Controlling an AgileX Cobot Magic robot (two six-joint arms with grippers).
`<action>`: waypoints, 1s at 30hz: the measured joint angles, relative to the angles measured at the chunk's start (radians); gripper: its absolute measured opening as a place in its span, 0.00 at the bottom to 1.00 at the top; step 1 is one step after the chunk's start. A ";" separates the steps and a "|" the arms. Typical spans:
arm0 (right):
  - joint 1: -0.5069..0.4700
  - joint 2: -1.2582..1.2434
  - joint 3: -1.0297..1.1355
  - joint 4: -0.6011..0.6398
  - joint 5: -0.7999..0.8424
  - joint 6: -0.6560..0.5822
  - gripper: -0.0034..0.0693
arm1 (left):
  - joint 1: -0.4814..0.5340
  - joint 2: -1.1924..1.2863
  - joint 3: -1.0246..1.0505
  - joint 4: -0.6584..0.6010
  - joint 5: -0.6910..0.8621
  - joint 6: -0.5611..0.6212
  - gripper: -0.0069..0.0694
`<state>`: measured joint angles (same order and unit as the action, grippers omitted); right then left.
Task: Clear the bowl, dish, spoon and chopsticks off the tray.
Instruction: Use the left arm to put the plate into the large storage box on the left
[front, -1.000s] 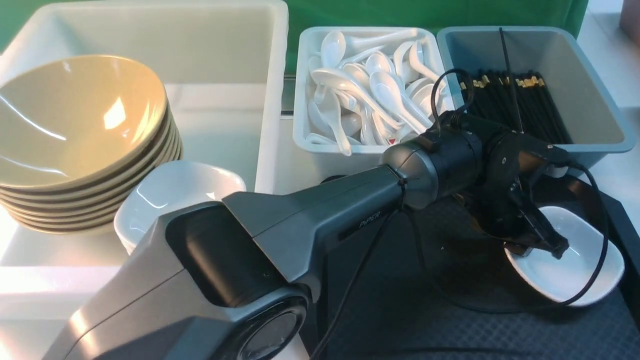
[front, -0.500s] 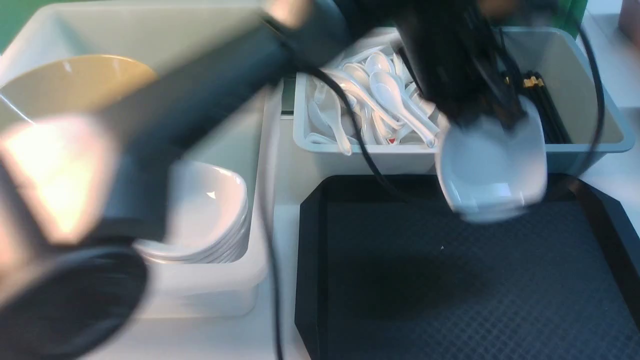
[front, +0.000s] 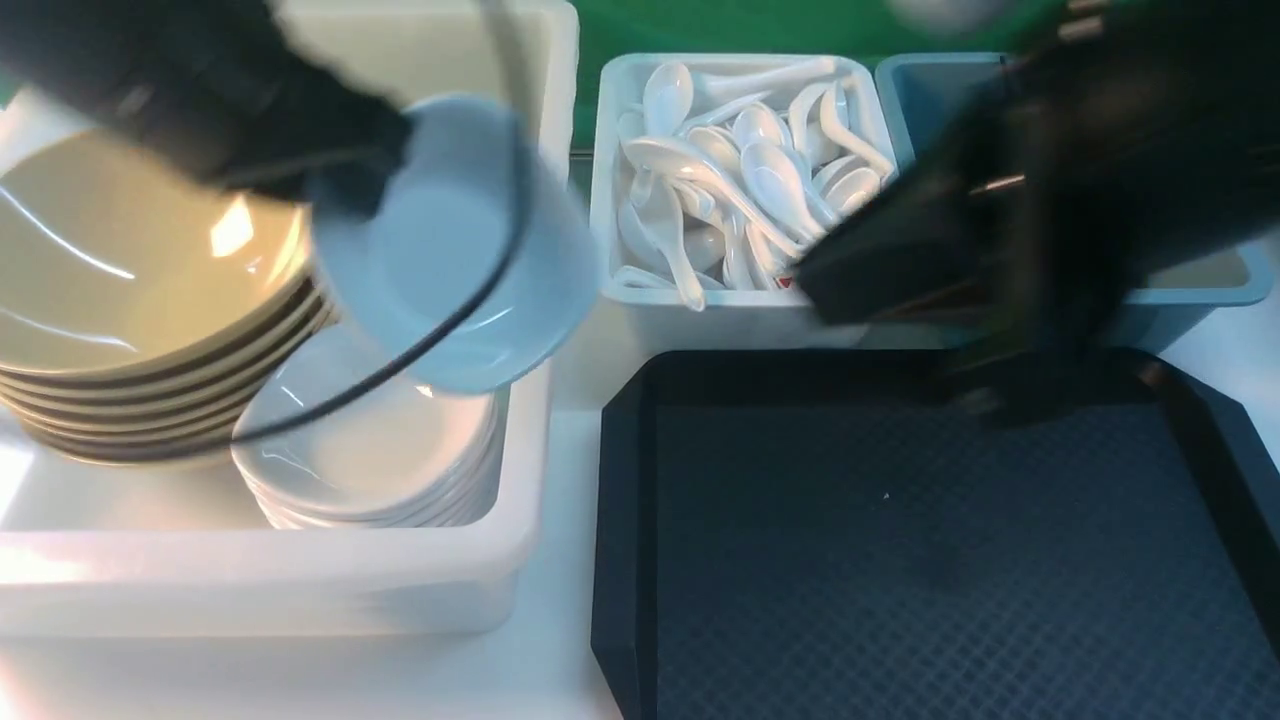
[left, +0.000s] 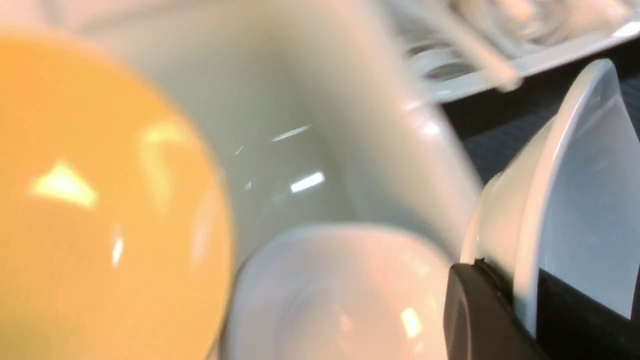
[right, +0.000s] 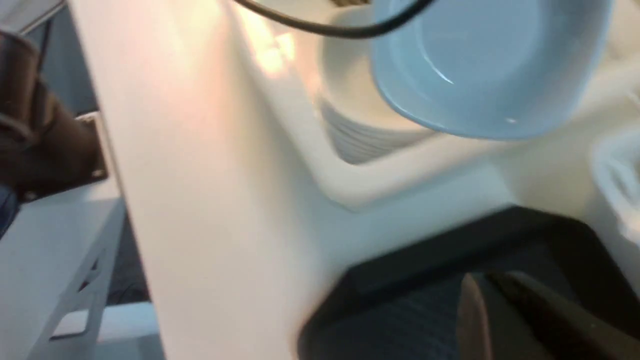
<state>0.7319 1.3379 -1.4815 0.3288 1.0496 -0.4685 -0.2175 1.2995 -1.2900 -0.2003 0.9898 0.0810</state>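
left gripper (left: 525, 300): is pinching the rim of the dish (front: 450, 250).
dish: is hanging tilted above the stack of white dishes (front: 380, 460) in the white tub (front: 300, 590), beside the yellow bowls (front: 120, 280).
right gripper (right: 492, 310): is hovering over the tray (front: 620, 500); its fingers are almost pressed together.

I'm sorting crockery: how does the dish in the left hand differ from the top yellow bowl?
The dish is white and small; the bowl is olive-yellow and far wider. The dish hangs tilted in the left hand; the bowl rests atop its stack. Both are glossy and empty.
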 joint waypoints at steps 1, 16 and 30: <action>0.032 0.043 -0.024 -0.009 0.001 -0.002 0.13 | 0.039 -0.028 0.068 -0.021 -0.040 0.005 0.09; 0.129 0.224 -0.174 -0.080 0.141 0.027 0.14 | 0.150 0.015 0.228 -0.049 -0.134 0.108 0.12; 0.129 0.224 -0.175 -0.111 0.170 0.033 0.15 | 0.150 0.015 0.179 -0.014 0.019 0.159 0.74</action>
<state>0.8608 1.5622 -1.6566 0.2176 1.2199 -0.4354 -0.0674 1.3148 -1.1113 -0.2143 1.0084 0.2395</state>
